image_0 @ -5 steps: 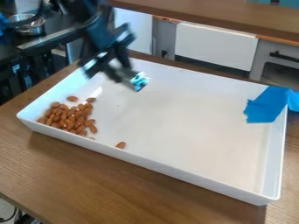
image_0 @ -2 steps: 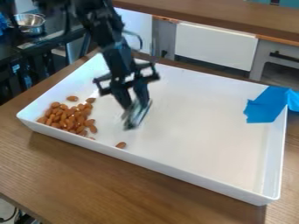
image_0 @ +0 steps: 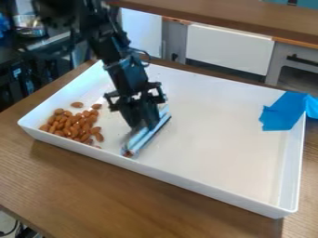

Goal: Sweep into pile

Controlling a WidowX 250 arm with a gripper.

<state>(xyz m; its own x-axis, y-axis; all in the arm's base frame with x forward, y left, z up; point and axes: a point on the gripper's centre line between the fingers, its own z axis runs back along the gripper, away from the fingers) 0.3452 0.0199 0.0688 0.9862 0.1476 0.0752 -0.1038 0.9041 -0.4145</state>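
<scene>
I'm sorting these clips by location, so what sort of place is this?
Probably a robotics lab set up with a mock kitchen: a robot arm over a white tray of almonds, with cabinet-like white panels behind.

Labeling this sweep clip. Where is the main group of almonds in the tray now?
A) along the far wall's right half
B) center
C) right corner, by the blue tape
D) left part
D: the almonds cluster in the left part of the white tray, left of the gripper in the view.
</scene>
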